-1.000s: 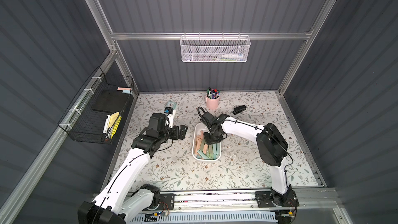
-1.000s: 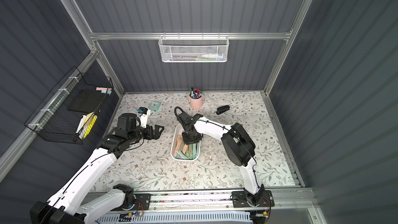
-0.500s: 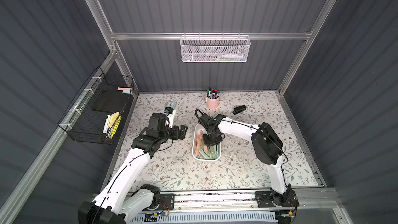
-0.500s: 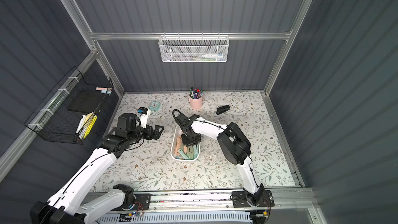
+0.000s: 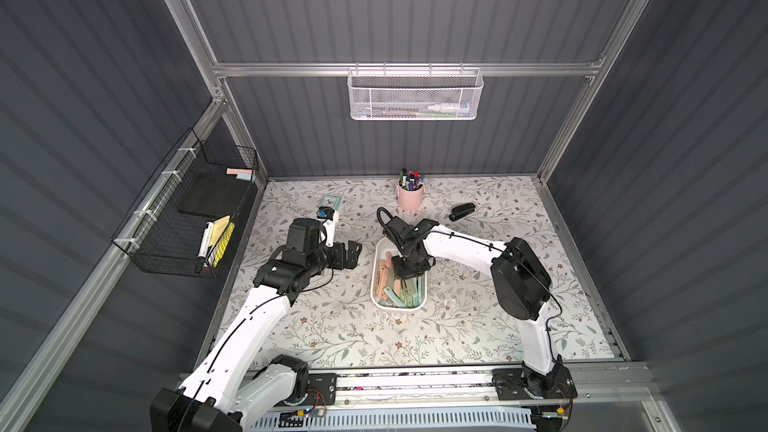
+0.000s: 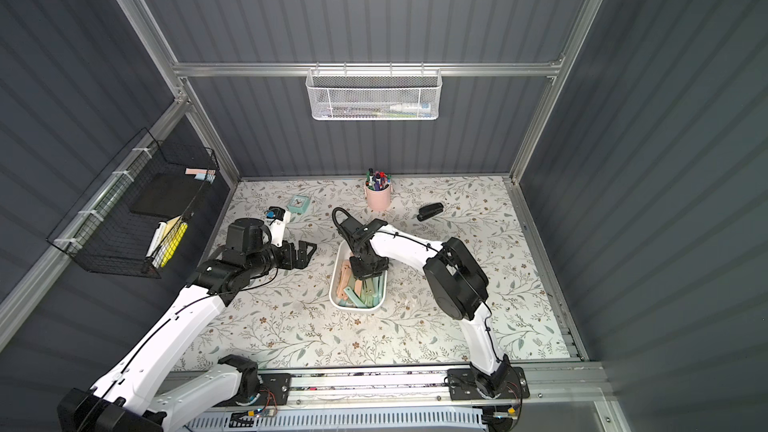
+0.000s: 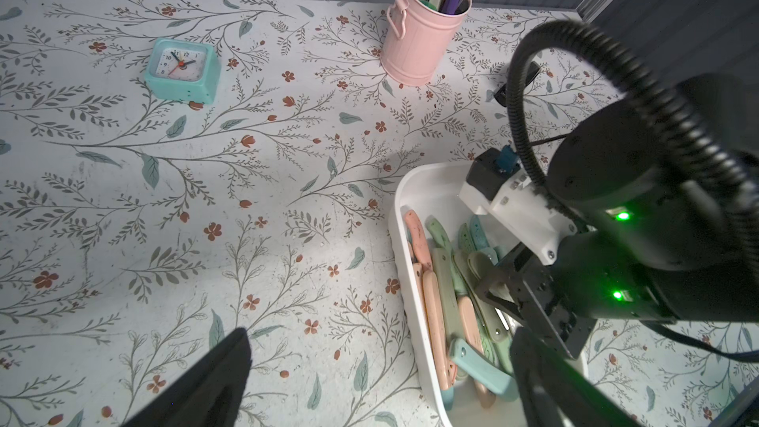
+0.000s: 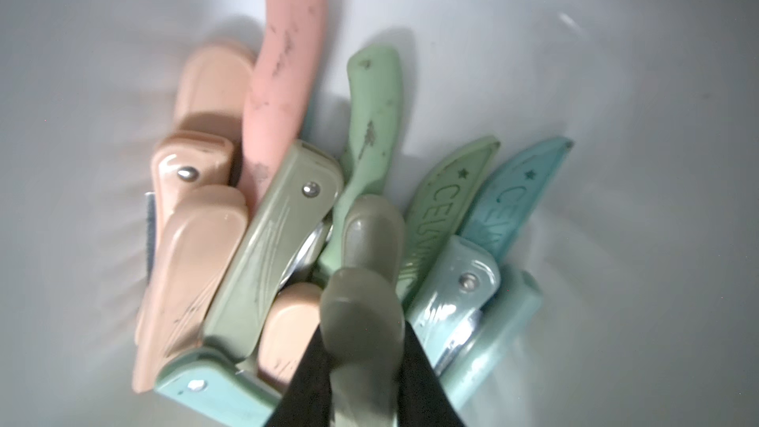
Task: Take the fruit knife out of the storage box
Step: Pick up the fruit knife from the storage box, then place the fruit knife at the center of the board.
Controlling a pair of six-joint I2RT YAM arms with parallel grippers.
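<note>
Since a second ago the right arm has shifted only slightly over the box and the right gripper (image 8: 363, 326) has narrowed, while the left arm has kept its place. Its black fingers (image 8: 304, 375) now press both sides of a grey-green plastic-handled fruit knife (image 8: 367, 273), clamped on the handle. The knife lies on top of the pile in the shallow white plastic storage box (image 5: 372, 286) with rounded corners at mid-table. Around it in the box lie other folded knives in pink, peach, sage and teal. The left gripper (image 5: 352, 254) hovers just left of the box, its jaws wide apart and holding nothing. A pink metal pail (image 5: 410, 199) near the far edge is full of coloured markers. A white mesh basket (image 5: 415, 95) on the far wall holds a white tube and some pens. A black wire basket (image 5: 187, 218) on the left wall holds a black slab, pastel notes, a yellow pad and a white marker. In both top views the wrist covers the grip; the right wrist view is blurred, and the knife's end is cut off behind the fingers. A teal square alarm clock (image 7: 182, 69) and a black stapler (image 5: 462, 211) stand on the floral-patterned table cover (image 5: 332, 326), enclosed by dark grey ribbed walls (image 5: 415, 6) on an aluminium frame (image 5: 407, 69).
</note>
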